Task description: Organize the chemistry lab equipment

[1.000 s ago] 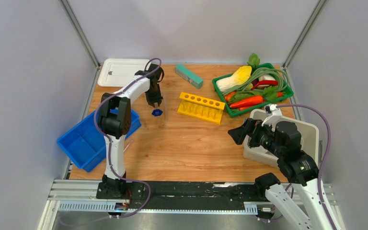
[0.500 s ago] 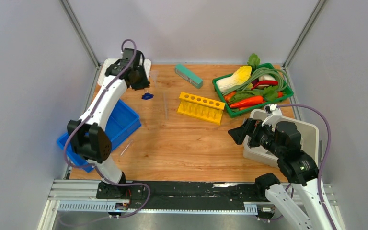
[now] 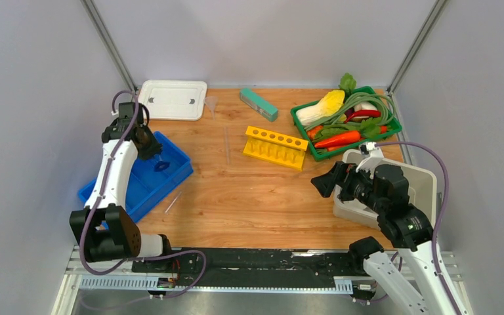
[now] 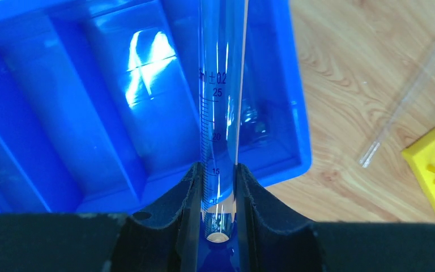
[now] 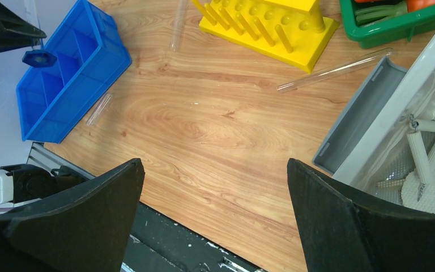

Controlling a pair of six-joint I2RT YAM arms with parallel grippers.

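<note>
My left gripper is shut on a clear graduated cylinder near its blue hexagonal foot. It hangs tilted over the blue divided bin at the table's left. Loose glass tubes lie on the wood: one left of the yellow holed rack, a short one by the bin, a long one near the grey tub. In the tub lies a pipe-clay triangle. My right gripper stands open above bare wood, holding nothing.
A white lid lies at the back left, with a clear funnel beside it. A teal block and a green basket of toy vegetables sit at the back. The table's front edge runs well in front of my right fingers.
The left arm swung left and toward the front, carrying the cylinder from the table's back middle to above the blue bin. The right arm has hardly moved.
</note>
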